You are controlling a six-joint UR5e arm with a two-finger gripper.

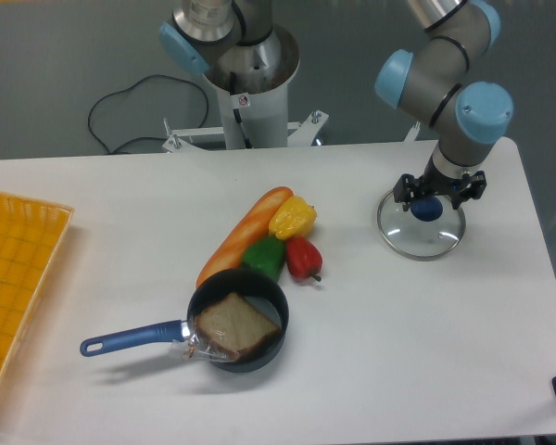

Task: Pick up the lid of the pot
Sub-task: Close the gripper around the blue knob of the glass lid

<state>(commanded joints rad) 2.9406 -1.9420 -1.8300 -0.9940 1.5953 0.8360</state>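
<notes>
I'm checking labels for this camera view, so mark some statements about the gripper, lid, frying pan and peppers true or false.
1. The gripper is open over the pot lid. True.
2. The pot lid is on the frying pan. False: it lies on the table, apart from the frying pan.
3. A bread slice is in the frying pan. True.
4. The red pepper is inside the frying pan. False: the red pepper lies outside it.
5. The lid's knob is blue. True.

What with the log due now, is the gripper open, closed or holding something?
Gripper: open, fingers apart over the lid, not closed on its blue knob.
</notes>
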